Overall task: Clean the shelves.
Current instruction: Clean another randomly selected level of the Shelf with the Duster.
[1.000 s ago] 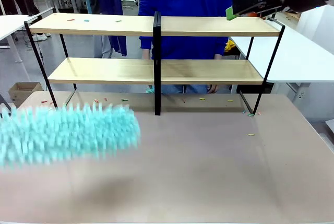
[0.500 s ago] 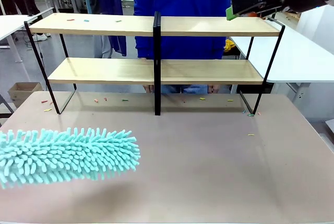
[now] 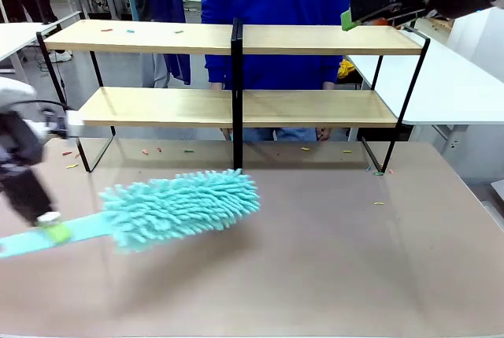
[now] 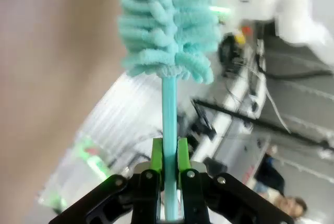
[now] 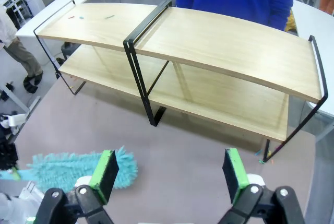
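Note:
The shelves (image 3: 315,39) stand across the far half of the table, two light-wood boards on a black frame with a central post (image 3: 237,94); they also show from above (image 5: 224,41). A turquoise fluffy duster (image 3: 183,206) hovers low over the table in front of the post, pointing right. My left gripper (image 3: 49,226) is shut on its flat turquoise handle (image 4: 168,114), green pads pinching it, with the duster head (image 4: 167,20) beyond. My right gripper (image 3: 358,9) hangs above the top board's right end, open with nothing between its pads (image 5: 107,174). The duster (image 5: 78,169) is well to the left of it.
A person in a blue top (image 3: 276,7) stands just behind the shelves. Small coloured scraps lie on the top board's left part (image 3: 130,31) and on the table under the rack (image 3: 157,150). White tables (image 3: 449,78) flank the right side.
The duster has swung from the left edge to the right and toward the rack's central post. My left arm has come into the front view. The right arm has held still.

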Tool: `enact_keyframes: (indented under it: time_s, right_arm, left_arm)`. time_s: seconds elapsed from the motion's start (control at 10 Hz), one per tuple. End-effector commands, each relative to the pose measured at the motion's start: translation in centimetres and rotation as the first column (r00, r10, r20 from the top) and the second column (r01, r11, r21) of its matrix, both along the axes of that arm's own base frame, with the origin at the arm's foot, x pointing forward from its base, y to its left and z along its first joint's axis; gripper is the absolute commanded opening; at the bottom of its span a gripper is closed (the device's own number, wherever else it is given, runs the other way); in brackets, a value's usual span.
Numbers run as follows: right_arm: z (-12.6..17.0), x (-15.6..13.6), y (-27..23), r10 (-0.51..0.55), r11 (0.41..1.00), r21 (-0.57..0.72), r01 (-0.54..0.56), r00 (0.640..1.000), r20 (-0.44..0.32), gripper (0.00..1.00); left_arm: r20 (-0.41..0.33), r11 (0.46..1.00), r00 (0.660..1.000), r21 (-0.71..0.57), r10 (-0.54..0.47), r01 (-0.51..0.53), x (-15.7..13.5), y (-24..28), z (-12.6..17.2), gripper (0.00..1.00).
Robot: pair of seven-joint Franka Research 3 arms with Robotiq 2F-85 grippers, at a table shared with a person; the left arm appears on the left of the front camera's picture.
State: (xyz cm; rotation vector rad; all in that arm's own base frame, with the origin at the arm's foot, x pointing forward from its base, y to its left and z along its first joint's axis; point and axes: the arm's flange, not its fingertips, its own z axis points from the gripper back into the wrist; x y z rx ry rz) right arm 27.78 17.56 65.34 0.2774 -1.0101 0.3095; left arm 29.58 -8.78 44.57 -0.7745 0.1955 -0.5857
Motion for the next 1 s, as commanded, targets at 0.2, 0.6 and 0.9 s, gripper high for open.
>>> enact_keyframes:
  time_s: [0.2, 0.6, 0.9]
  right_arm:
    - [0.0, 0.0, -0.1, -0.002, 1.0, 0.002, 0.002, 1.0, 0.0, 1.0]
    - [0.0, 0.0, -0.1, -0.002, 1.0, 0.002, 0.002, 1.0, 0.0, 1.0]
    - [0.0, 0.0, -0.1, -0.002, 1.0, 0.002, 0.002, 1.0, 0.0, 1.0]
  left_arm:
    - [0.175, 0.99, 0.978, 0.065, 0.111, -0.124, 0.8, -11.1, -3.7, 0.12]
    - [0.184, 0.989, 0.982, 0.125, 0.053, -0.077, 0.5, -10.5, -2.4, 0.12]
    - [0.301, 0.968, 0.943, 0.16, 0.14, -0.195, 0.3, -15.5, -3.5, 0.12]
